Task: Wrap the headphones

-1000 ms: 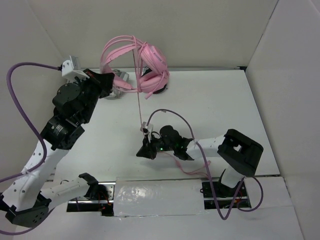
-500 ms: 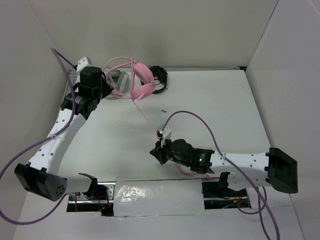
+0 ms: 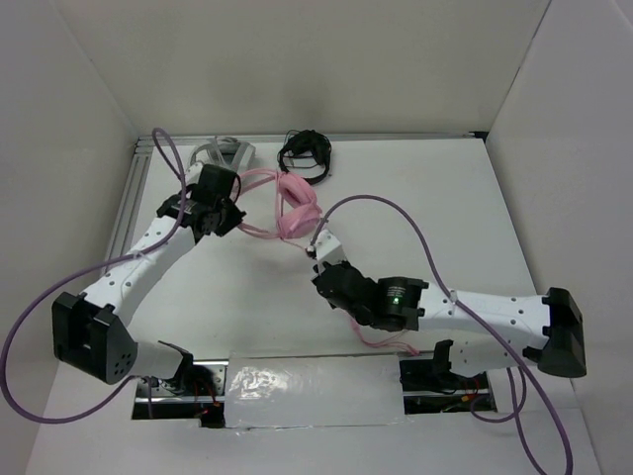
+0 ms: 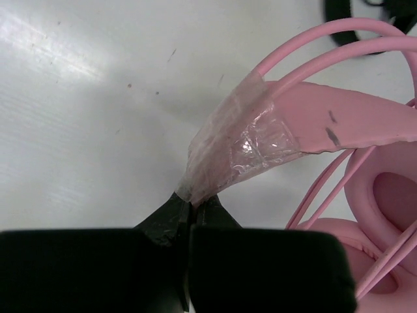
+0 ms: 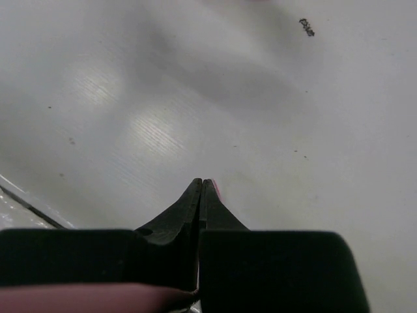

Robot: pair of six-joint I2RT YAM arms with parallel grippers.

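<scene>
Now, upper centre of the overhead view, our left gripper [image 3: 229,220] clamps the headphones [image 3: 295,203] by their taped headband [image 4: 339,124] while our right gripper [image 3: 318,259] pinches the cable [image 3: 374,342]; we fear a hard pull could yank it free.

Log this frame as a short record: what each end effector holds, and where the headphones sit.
left end effector: shut on clear tape around the headband of the pink over-ear headphones
right end effector: shut on the thin pink cable
headphones position: between the two end effectors
bystanders: black headphones and grey headphones at the far edge, untouched
</scene>
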